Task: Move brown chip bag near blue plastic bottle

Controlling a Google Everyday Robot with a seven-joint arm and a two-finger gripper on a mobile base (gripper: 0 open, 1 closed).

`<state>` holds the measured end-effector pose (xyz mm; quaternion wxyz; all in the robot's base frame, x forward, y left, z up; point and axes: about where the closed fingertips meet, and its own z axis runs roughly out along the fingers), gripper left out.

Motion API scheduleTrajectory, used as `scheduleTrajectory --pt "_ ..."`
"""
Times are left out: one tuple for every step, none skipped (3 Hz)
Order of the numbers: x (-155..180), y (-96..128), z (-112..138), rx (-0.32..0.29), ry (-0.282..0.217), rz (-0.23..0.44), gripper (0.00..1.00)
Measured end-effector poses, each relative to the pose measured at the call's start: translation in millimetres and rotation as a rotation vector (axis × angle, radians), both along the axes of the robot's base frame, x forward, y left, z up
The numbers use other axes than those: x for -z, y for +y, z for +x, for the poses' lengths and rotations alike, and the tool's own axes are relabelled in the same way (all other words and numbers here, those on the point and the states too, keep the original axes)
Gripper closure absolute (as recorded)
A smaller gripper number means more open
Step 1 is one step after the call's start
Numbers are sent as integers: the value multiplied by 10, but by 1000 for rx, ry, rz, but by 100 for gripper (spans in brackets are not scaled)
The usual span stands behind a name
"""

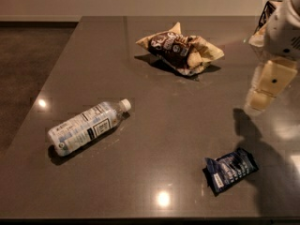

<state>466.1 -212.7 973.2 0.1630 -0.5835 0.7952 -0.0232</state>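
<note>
Our gripper (265,86) hangs at the table's (164,139) right edge; spread or not, we cannot tell. The brown chip bag (180,49) lies left of it, by the far edge.

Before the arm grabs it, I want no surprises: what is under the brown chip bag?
Only the table and the bag's shadow show beneath the brown chip bag; whatever its body covers is hidden. The gripper hangs at the view's right, apart from the bag.
</note>
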Motion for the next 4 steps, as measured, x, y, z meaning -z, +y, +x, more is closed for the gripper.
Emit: scheduleTrajectory --pt "90 63 475 82 19 40 0" --pt "157 156 1007 174 8 85 0" --pt "246 198 1483 247 -4 127 0" --pt "399 230 1867 306 -4 186 0"
